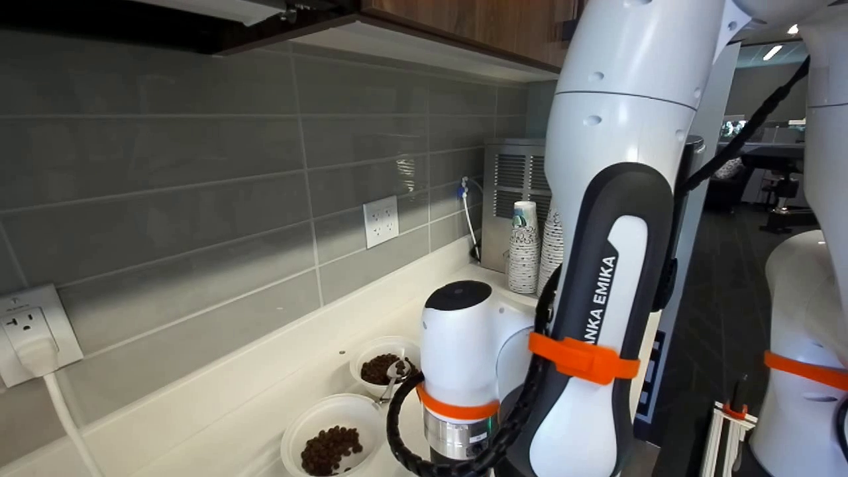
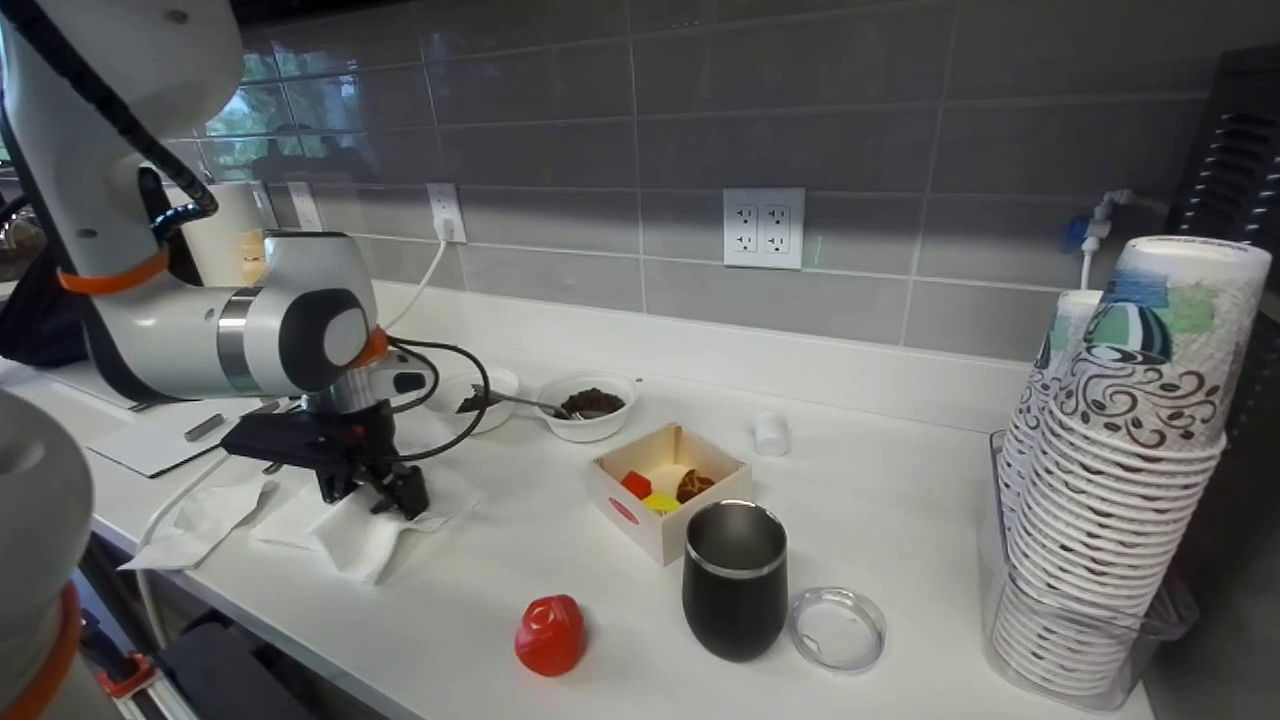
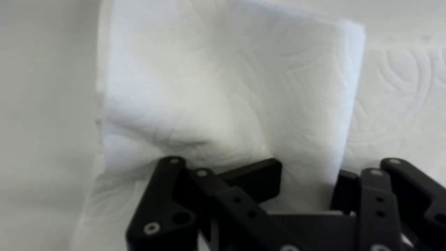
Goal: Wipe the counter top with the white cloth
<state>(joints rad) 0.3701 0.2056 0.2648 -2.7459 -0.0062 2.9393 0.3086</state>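
- Up close in the wrist view, the gripper (image 3: 306,179) is clamped on the white cloth (image 3: 223,90), a crumpled fold of it caught between the black fingers (image 3: 256,179) and the rest spreading wide across the middle
- Over to an exterior view, and the arm (image 1: 629,139) leans above the counter top (image 1: 245,437), its wrist pointing down out of frame, right beside a near bowl (image 1: 348,412) and a far bowl (image 1: 358,364), both white, both with dark pellets, a spoon (image 1: 399,370) resting in the far one
- In an exterior view, there's the gripper aimed down at the counter, the cloth bunched underneath it near the front edge; just beside lies a white sheet (image 2: 200,520), and whether the two join, I can't tell
- Well off to the side of the cloth, an open box (image 2: 650,540) holds red, yellow and brown pieces (image 2: 695,485), a black tumbler (image 2: 735,600) stands upright near it, a clear lid (image 2: 838,630) just beside, a red object (image 2: 550,636) nearer the cloth, and stacked paper cups (image 2: 1110,530) at the far end
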